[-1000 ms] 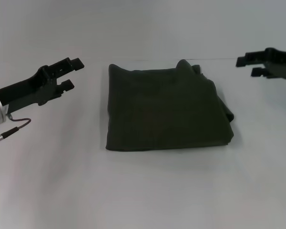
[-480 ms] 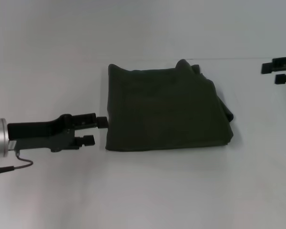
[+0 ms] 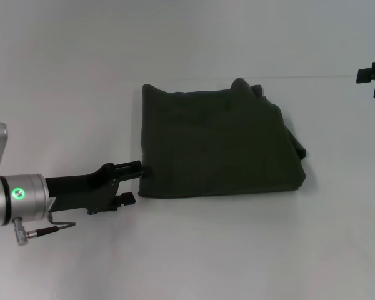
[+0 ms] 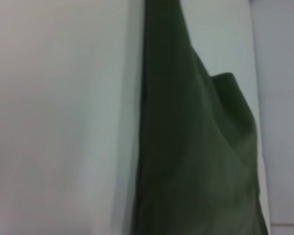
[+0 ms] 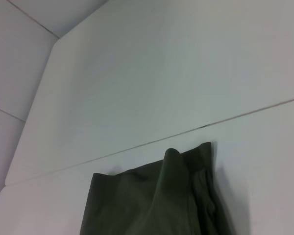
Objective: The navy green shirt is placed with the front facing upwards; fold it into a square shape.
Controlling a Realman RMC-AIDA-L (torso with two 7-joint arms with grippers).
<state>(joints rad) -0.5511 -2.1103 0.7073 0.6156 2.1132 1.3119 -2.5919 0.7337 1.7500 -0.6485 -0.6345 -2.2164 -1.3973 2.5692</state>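
The dark olive-green cotton shirt [image 3: 215,142] lies folded into a thick, roughly square bundle on the plain white table [image 3: 187,250], near the middle of the head view and slightly toward the far side. Only plain green cloth faces up. The bundle is slightly wider than deep, so its longer axis runs across the robot from left to right; its left and near edges are straight and tidy. The right edge is less even, with folded layers protruding in a rounded bulge at the near right corner, and a small peak of cloth rises along the far edge toward the right. The left gripper [image 3: 136,182], a black two-finger claw on a silver wrist, reaches in low from the left at the bundle's near left corner. Its fingers stand apart; the upper fingertip touches or just meets the cloth edge, the lower one lies beside it on the table, and nothing is clamped. The left wrist view shows the shirt [image 4: 191,147] close up against the table surface. The right gripper [image 3: 374,83] sits at the far right margin, well apart from the shirt, with two black finger tips showing a gap between them.
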